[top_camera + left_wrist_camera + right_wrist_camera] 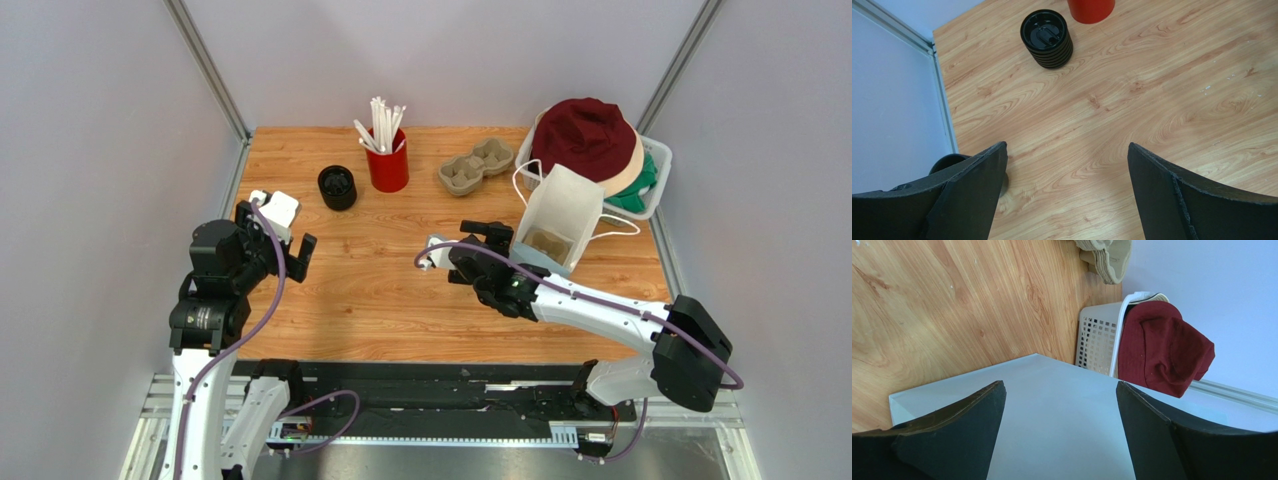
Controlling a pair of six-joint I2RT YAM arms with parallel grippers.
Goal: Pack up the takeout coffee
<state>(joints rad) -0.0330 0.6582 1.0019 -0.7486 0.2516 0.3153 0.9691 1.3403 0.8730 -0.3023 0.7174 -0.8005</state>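
Observation:
A dark cup, likely the takeout coffee's, is partly hidden behind my left gripper's finger. A white paper bag (565, 205) with looped handles stands at the right, its mouth open; something tan lies inside that I cannot identify. My right gripper (503, 250) is open right at the bag's near side, and the bag's white wall (1062, 430) fills the space under its spread fingers (1061, 387). My left gripper (280, 238) is open at the table's left edge, with only bare wood between its fingers (1067, 150).
A squat black ribbed round piece (337, 187) (1047, 37) sits ahead of the left gripper. A red cup of white straws (387, 160), a cardboard cup carrier (476, 166) and a white basket (655, 160) of hats, a dark red one (1162, 350) on top, line the back. Grey walls enclose the table.

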